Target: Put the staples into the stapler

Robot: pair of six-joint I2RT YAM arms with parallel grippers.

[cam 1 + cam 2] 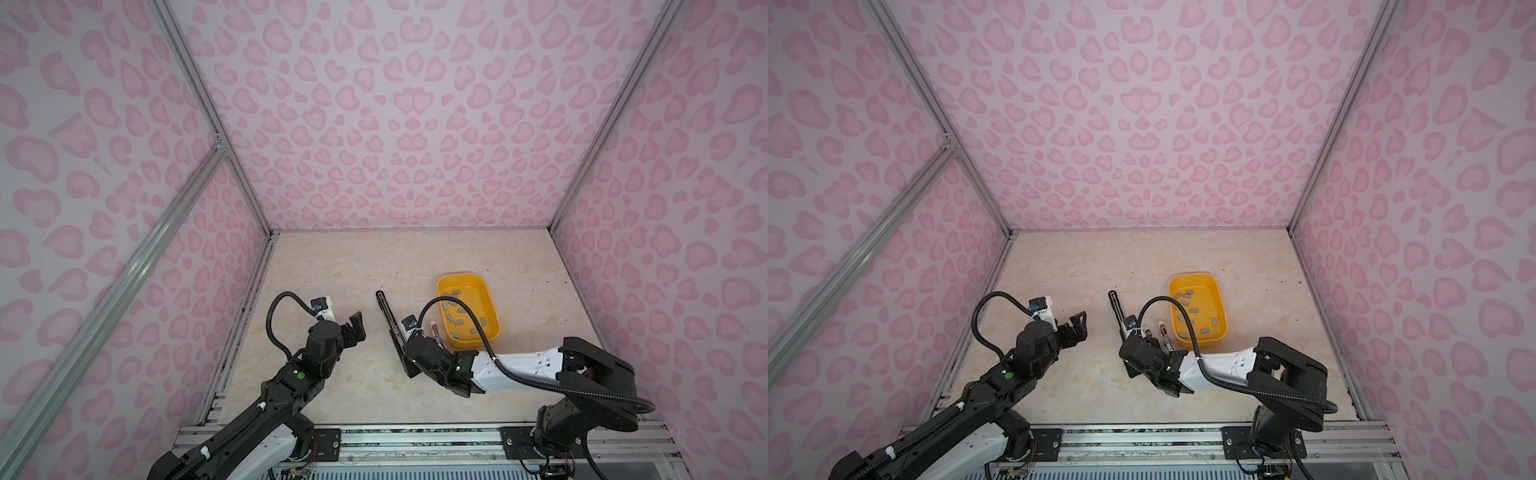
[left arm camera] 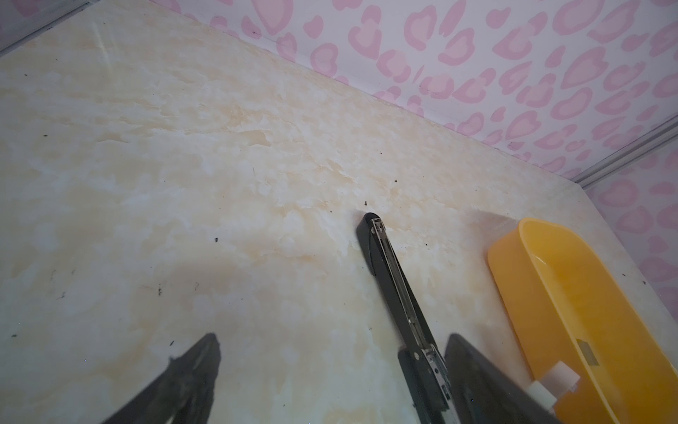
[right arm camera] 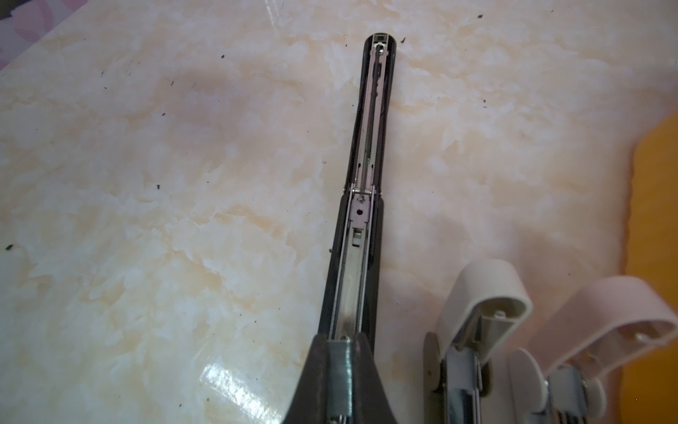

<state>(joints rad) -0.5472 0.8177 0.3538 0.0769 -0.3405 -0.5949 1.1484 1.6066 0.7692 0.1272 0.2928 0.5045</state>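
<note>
Sitting beside the right gripper (image 3: 339, 345), a yellow tray (image 1: 457, 275) is holding loose staples (image 1: 460, 322); a black stapler (image 3: 367, 147) is lying opened under that gripper's fingers, which are pinching one staple strip (image 3: 339, 370); the left gripper (image 1: 356, 326) is gaping.

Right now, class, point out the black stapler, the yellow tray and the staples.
black stapler (image 3: 361, 213), right wrist view, metal hinge plate
yellow tray (image 1: 457, 280), in a top view, far wall
staples (image 1: 459, 322), in a top view, one grey strip

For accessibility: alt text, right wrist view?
A black stapler, opened flat, metal channel exposed, lies on the marble table, the shut right tool at one end. An open white stapler, a pink stapler and a yellow tray lie alongside.
</note>
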